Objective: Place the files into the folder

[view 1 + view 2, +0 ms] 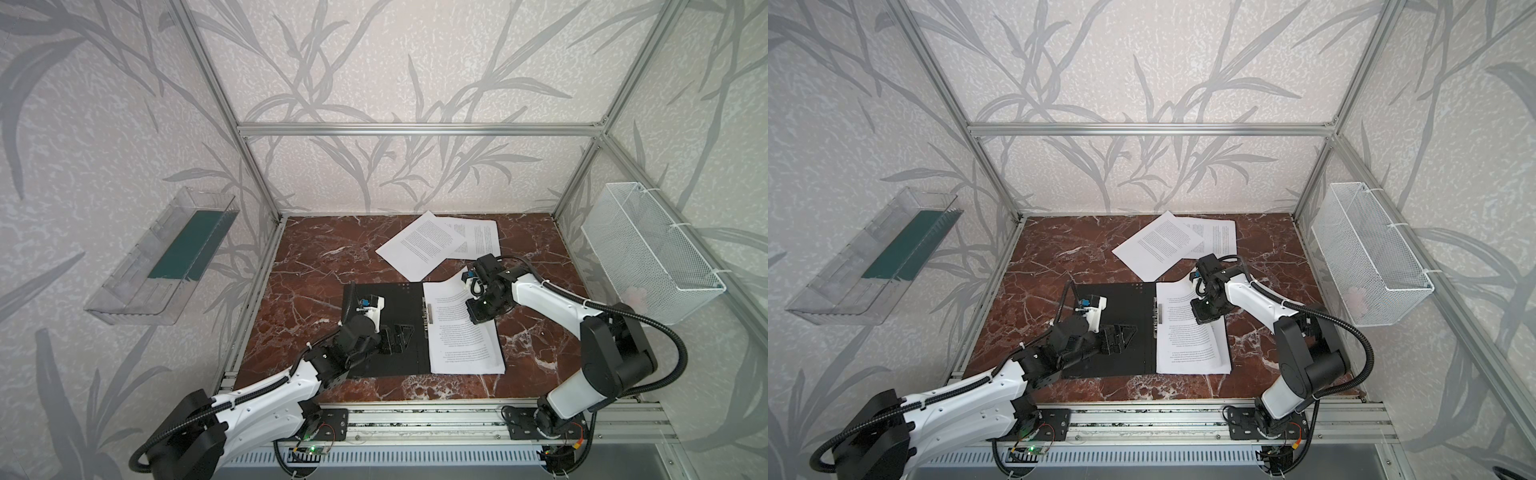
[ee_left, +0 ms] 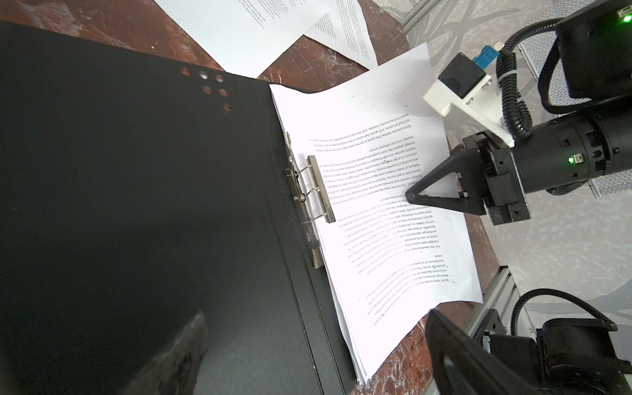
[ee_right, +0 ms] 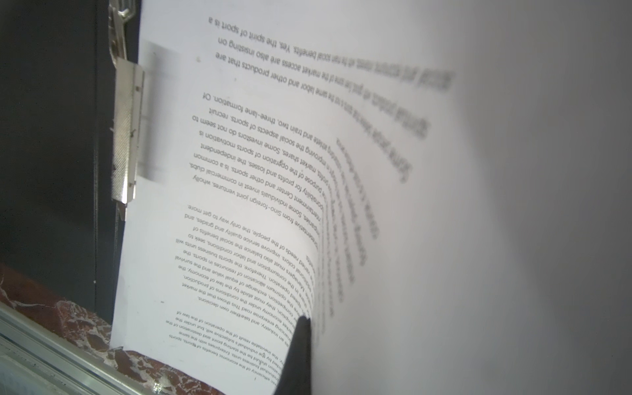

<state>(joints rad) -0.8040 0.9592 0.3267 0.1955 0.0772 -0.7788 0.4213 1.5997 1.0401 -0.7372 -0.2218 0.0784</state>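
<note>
Jaws of our right gripper (image 2: 412, 197) pinch the files (image 1: 461, 345), three o'clock in the folder (image 1: 399, 299); left gripper (image 1: 398, 338) jaws apart.

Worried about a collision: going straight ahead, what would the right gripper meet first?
The top sheet: the right gripper angles down onto it, apparently touching. Skimming along, the metal clip next.

A printed sheet (image 3: 212, 219) lies flat beside the metal clip (image 3: 127, 133) on the black inside of the folder (image 3: 51, 136), then buckles up towards the lens, where its text blurs. The black finger (image 3: 300, 352) of the right tool touches the fold. Red marble counter (image 3: 51, 307) shows beyond the sheet's corner.
</note>
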